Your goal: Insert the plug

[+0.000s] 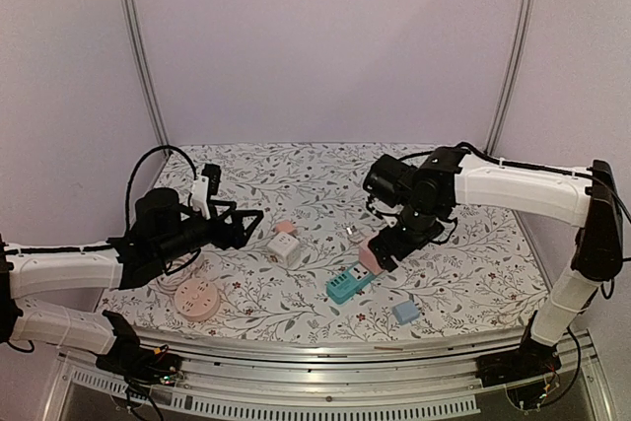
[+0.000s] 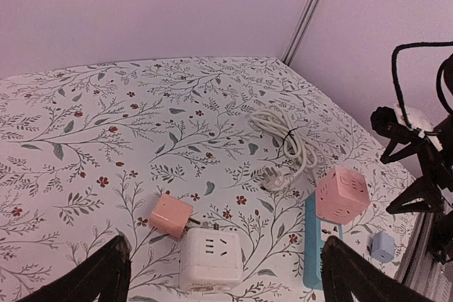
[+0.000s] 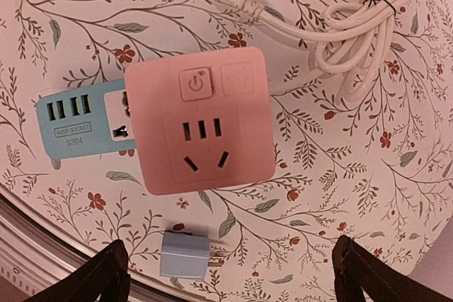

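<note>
Right gripper (image 3: pixel 230 259) hangs wide open over the pink cube socket (image 3: pixel 202 122) standing on the blue power strip (image 3: pixel 71 125); if only half-seated, it could topple loose

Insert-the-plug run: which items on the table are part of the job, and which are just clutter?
Job:
- pink cube-shaped plastic socket adapter
- teal-blue plastic power strip under it

Lying about:
- white plastic cube adapter
- small pink plug block beside it
- round pink socket disc
- small blue-grey plug adapter
- coiled white cable
</note>
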Controlling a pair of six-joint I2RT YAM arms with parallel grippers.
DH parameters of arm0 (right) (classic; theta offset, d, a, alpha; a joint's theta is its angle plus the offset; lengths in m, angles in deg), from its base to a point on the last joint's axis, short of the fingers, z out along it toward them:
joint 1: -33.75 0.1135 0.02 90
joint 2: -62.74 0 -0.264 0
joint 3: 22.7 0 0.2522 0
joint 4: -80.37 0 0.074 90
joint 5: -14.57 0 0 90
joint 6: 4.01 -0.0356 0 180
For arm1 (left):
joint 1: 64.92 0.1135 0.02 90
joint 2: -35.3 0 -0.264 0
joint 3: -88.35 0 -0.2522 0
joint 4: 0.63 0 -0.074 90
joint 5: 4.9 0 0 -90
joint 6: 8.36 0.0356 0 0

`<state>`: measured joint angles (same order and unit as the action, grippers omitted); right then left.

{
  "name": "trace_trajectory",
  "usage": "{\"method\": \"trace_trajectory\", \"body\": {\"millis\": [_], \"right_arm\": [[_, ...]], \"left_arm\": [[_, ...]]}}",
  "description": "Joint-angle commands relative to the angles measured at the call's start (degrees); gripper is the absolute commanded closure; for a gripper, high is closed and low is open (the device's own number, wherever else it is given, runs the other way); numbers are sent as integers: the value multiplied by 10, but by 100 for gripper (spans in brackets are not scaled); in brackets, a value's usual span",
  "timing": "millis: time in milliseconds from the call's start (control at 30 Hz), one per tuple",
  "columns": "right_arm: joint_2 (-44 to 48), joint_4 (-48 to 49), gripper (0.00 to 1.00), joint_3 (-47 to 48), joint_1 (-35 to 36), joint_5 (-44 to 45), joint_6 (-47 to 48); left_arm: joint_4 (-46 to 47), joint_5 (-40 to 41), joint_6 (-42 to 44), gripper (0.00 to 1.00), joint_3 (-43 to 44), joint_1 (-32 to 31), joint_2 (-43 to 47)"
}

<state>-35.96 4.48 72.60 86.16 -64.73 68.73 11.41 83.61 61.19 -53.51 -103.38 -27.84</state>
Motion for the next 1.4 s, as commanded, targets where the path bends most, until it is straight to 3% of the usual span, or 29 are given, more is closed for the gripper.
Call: {"method": "trace_trajectory", "body": {"millis": [0,233,600,1367], "right_arm": [[34,0,1,-49,9,33,-52],[88,25,4,-150,17,-31,-90],[84,47,15,-199,38,-143,-100],[32,126,38,-240,40,-146,-113]], "left_arm": [[-6,-16,-1,7,5,8,-2],[-5,-48,-5,7,8,5,2],[-11,-63,-3,8,14,-3,0],[-24,-56,4,8,24,-12,-9]]}}
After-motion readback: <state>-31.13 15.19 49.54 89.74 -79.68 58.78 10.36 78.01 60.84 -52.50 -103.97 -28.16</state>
